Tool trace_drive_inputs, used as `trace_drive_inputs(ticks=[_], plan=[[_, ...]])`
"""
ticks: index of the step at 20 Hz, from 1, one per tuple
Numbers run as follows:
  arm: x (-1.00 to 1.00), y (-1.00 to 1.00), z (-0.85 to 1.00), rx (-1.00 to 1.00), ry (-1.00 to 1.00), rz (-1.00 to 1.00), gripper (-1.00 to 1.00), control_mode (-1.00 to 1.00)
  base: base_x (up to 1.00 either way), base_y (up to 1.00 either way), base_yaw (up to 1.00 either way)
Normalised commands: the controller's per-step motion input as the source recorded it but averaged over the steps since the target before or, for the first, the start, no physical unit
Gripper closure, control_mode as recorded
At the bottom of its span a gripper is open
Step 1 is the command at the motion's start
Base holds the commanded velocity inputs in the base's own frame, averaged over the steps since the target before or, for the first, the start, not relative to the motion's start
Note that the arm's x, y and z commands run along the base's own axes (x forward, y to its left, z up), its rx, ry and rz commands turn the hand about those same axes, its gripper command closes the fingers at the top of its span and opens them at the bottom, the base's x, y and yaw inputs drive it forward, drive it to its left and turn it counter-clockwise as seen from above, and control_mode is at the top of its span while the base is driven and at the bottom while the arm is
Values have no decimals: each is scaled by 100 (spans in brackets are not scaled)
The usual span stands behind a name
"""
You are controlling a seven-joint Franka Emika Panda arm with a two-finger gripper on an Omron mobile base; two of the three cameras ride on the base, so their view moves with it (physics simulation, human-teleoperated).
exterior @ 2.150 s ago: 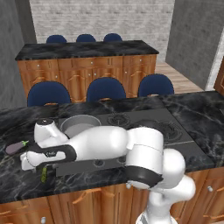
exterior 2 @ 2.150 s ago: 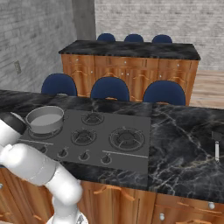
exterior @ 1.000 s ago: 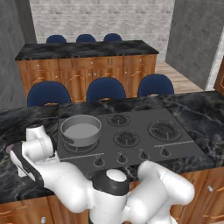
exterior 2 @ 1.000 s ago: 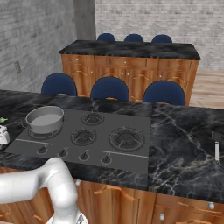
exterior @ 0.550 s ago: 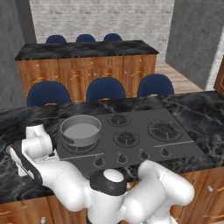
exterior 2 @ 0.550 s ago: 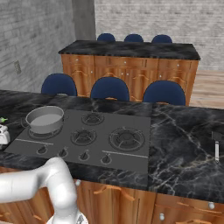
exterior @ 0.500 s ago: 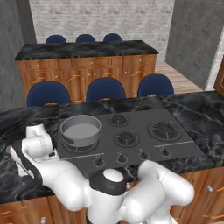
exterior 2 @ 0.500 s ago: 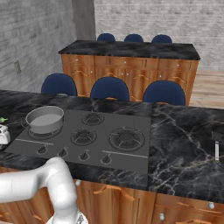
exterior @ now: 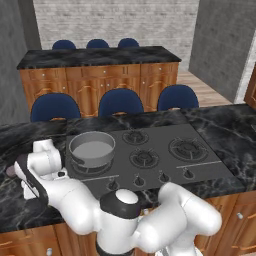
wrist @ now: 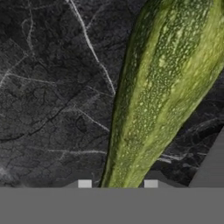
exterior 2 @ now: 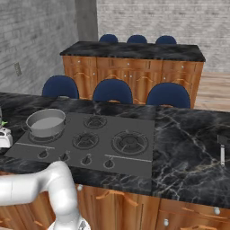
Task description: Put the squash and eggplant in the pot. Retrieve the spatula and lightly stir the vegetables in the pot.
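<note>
- Counter (exterior: 235,125) first: black marble, stove in the middle.
- Pot (exterior: 91,148) on the rear left burner (nothing in it).
- Squash (wrist: 162,92) flat on the counter left of the stove, end between the fingertips.
- Gripper (wrist: 117,183) closing on the squash; firm hold cannot be told, so best squeezed fully, then lifted straight.

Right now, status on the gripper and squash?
Gripper low over the counter, fingertips either side of the squash; grip not confirmed. Pot empty. Nothing in the way.
</note>
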Motion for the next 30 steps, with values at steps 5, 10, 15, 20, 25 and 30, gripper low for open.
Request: trace_drive_inputs(ticks=[5,10,15,20,25,30], plan=[[-29,0,41,0,-2,5,100,-100,0,0,0],[-31,-19,99,0,-17,4,100,-100,0,0,0],[-7,-82,98,2,-31,0,100,-100,0,0,0],[11,-87,57,14,-38,-7,100,-100,0,0,0],[60,-41,7,22,-20,-21,100,-100,0,0,0],[67,-15,38,1,29,-7,100,-100,0,0,0]])
